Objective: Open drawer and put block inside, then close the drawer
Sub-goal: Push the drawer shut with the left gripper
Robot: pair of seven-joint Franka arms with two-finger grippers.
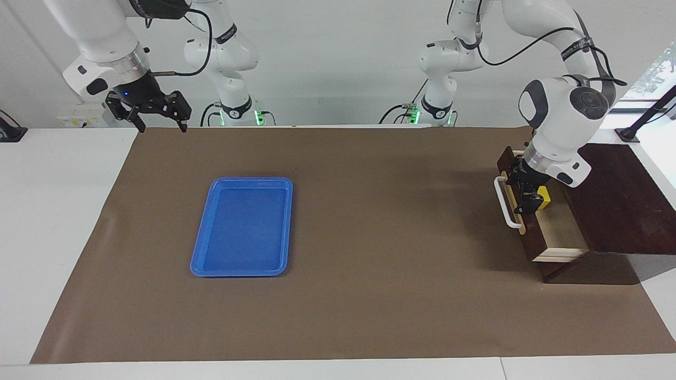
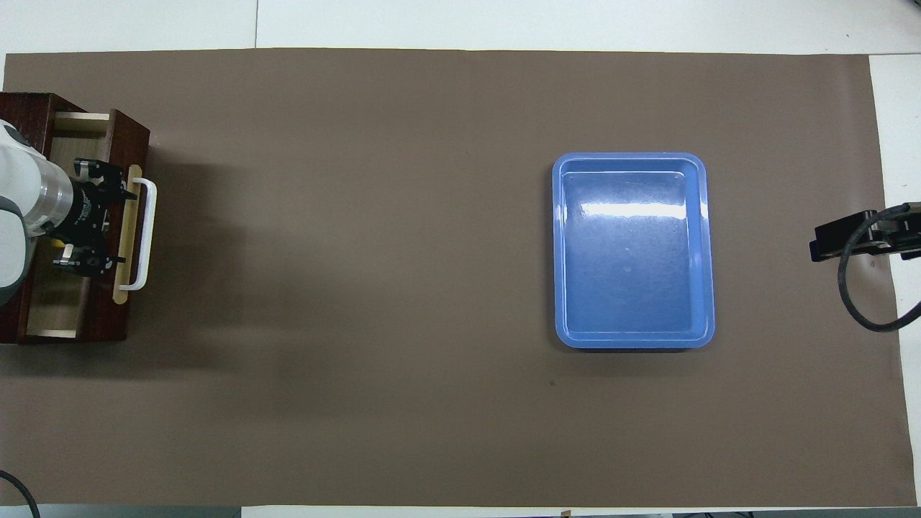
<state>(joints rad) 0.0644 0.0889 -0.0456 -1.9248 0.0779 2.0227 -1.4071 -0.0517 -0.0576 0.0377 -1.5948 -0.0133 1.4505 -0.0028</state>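
No legible writing; left end effector (image 1: 523,198) at drawer (image 1: 533,240) front, spread unclear; right end effector (image 1: 157,113) apart.

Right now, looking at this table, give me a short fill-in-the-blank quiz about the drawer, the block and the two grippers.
1. The yellow block lies inside the partly open ____.
2. The drawer has a white bar ____ on its front.
3. The left gripper is at the drawer's front, while the right gripper waits over the table's ____ arm's end.
4. The blue tray holds ____ objects.

Answers: drawer; handle; right; no
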